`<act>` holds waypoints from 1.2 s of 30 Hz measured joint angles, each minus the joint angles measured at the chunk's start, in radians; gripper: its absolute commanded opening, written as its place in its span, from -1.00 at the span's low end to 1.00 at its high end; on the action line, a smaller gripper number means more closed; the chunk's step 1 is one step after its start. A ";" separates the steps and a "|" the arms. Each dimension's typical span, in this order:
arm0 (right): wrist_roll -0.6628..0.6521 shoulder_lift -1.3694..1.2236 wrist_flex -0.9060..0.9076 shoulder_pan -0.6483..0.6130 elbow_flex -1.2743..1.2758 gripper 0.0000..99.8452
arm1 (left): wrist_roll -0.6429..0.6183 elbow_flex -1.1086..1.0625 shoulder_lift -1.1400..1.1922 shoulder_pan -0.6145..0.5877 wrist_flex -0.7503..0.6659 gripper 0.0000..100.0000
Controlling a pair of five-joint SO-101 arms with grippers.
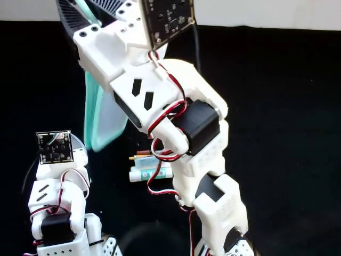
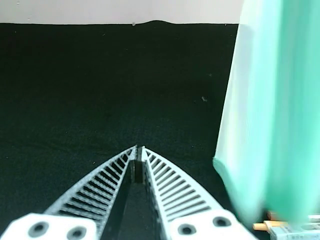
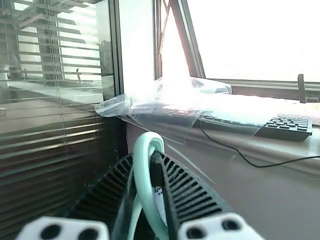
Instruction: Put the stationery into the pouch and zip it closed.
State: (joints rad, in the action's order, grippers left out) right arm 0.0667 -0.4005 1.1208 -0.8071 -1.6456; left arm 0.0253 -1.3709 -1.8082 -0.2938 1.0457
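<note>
progress: early, nothing packed | right tool (image 3: 149, 162) clamps pouch (image 1: 101, 120) above counter (image 1: 277, 106) | left tool (image 2: 138, 152) closed, empty | stationery (image 1: 151, 166) outside, 5 o'clock of pouch | left: filling, zipping

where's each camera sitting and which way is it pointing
high view: fixed above, looking down on the table; both arms show, the right arm raised with the pouch.
left wrist view: on the left arm, facing across the table; its shut left gripper shows.
right wrist view: on the right arm, facing a window; right gripper shut on the pouch.
shared: all three show the pouch.
</note>
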 measured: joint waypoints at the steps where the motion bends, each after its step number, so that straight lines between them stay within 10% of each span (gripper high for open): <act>1: 0.000 0.000 -0.006 0.000 0.000 -0.99 | 0.000 0.000 0.000 0.003 0.000 -0.99; 13: 0.000 0.057 -0.011 -0.020 0.000 -0.99 | 0.000 0.000 0.000 0.333 -0.003 -0.99; 36: 0.000 0.057 0.075 -0.186 0.000 -0.99 | 0.000 0.000 0.000 0.348 -0.081 -0.99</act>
State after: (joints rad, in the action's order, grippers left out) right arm 0.0667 -0.3437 1.1960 -0.9927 -1.6456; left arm 0.0253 -1.3709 -1.8082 0.0545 0.9643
